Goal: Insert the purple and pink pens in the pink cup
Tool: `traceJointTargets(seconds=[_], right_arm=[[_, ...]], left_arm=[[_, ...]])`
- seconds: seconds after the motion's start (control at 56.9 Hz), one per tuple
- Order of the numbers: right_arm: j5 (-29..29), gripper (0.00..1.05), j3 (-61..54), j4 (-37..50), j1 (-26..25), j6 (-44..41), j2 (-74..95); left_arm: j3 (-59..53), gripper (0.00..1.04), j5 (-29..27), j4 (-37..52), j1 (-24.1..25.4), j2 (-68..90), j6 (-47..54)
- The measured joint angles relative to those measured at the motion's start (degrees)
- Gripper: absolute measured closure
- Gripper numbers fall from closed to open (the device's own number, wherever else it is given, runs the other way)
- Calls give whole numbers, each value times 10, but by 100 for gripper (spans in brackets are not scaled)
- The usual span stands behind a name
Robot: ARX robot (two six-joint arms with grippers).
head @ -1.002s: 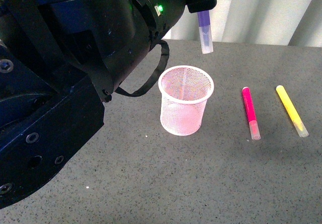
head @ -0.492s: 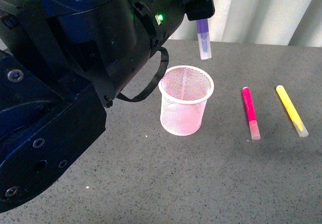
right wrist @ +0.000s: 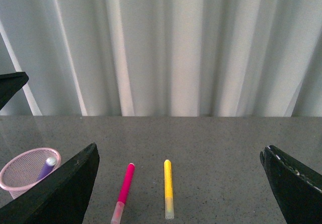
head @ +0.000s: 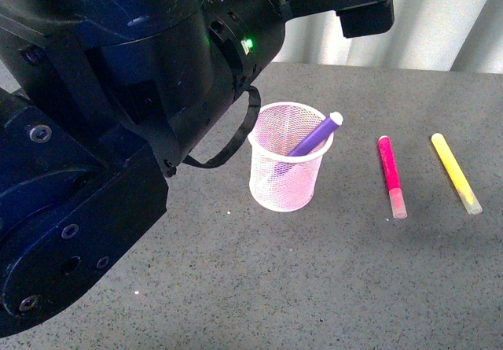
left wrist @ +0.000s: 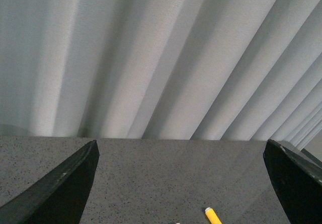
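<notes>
Overhead, my left gripper [left wrist: 183, 181] hung wide open, empty. Mid-table, the purple pen [head: 310, 138] leaned on the rim of the pink cup [head: 271, 185]; toward the right edge the pink pen [head: 389, 173] lay flat, near a yellow marker [head: 454, 171]. My right gripper [right wrist: 178, 183], likewise spread and empty, might, I judged, take the wrong marker, or nudge over the light cup. The table [head: 314, 287] was speckled grey, a pale pleated curtain [head: 440, 20] behind.

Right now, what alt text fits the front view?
A purple pen leans in the pink cup, one end above the rim. A pink pen and a yellow pen lie on the table to its right; a dark arm fills the left.
</notes>
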Motion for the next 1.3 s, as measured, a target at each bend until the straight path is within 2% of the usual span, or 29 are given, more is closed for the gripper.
traceJointTargets(seconds=[0.053,0.123,0.299,0.369,0.527,0.773,0.879,1.019,1.125,1.3], right_arm=[[0,7,0,0,0,0,0],[0,7,0,0,0,0,0],[0,7,0,0,0,0,0],[0,7,0,0,0,0,0],[1,7,0,0,0,0,0],[0,7,0,0,0,0,0],[0,7,0,0,0,0,0],[0,7,0,0,0,0,0],[0,7,0,0,0,0,0],[0,7,0,0,0,0,0]], left_arm=[[0,9,0,0,1,1,0],[0,6,0,0,2,2,0],[-2,7,-2,0,15,2,0],[-20,7,3,-7,49,-10,1],[-51,7,40,-96,146,-111,2],[-56,7,167,-292,230,-295,25],[-73,7,267,-391,279,-370,33],[-113,7,367,-438,372,-447,37],[-133,7,421,-464,446,-482,33],[-169,7,477,-476,551,-510,14]])
